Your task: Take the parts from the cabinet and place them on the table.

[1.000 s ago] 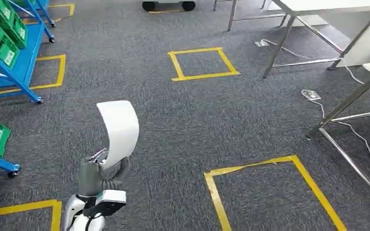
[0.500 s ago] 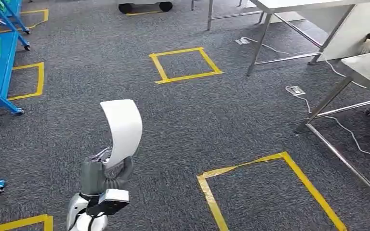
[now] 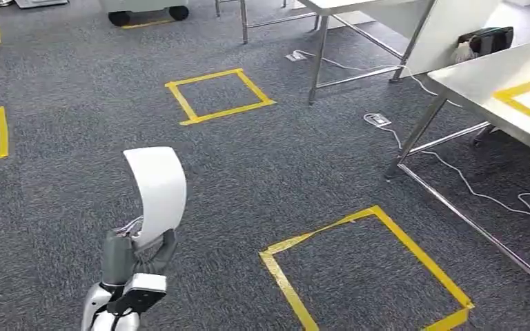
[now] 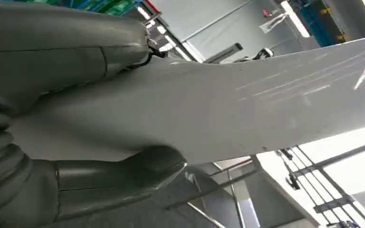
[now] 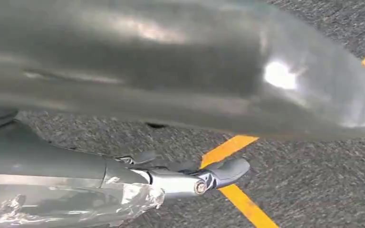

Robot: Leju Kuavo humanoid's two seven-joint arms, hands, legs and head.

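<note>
Left hand (image 3: 134, 252) grips the lower end of a curved white part (image 3: 154, 186); the part stands up out of the hand and arches over at its top. Thumb and fingers (image 4: 123, 178) clamp it from both sides. Bench (image 3: 504, 93) lies well apart, ahead and to the right of the hand. Carpet floor (image 3: 262, 165) with yellow tape squares below. Right hand (image 5: 180, 66): empty.

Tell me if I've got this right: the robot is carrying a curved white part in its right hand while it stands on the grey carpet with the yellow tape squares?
Nearly. The curved white part is in the left hand, not the right; the head view shows that arm coming in on the robot's left. The rest holds: grey carpet marked with yellow tape squares.
</note>
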